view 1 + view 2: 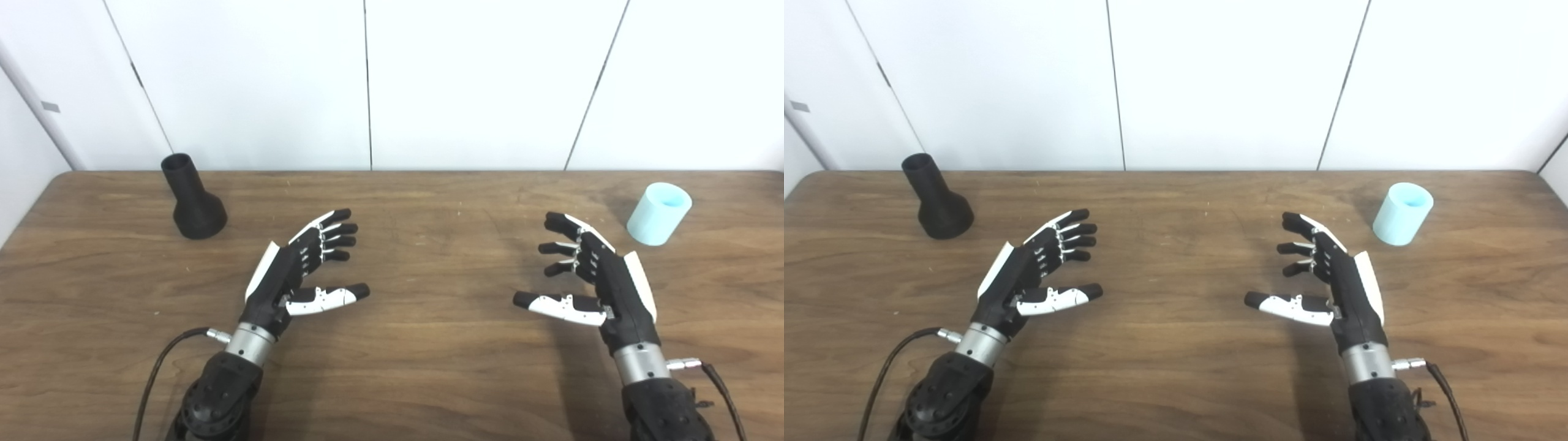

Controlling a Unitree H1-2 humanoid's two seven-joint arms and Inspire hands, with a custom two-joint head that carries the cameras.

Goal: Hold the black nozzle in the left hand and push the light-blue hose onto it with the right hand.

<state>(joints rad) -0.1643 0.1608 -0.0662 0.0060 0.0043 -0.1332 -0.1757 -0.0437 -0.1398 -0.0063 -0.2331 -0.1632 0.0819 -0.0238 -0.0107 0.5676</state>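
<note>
Black nozzle and light-blue hose stand untouched; left hand and right hand hover spread, empty.

Black-and-white robot hand pair, silver wrists, black cables.

Brown wood-grain bench abuts white panelled wall; dark vertical seams between panels; even, bright light.

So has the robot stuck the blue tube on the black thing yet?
Not yet. Nothing looks done: the black nozzle stands alone at the table's far left, and the light-blue hose sits far right. Both the left hand and right hand are open and hold nothing. Still left: grab each piece, then push them together.
</note>
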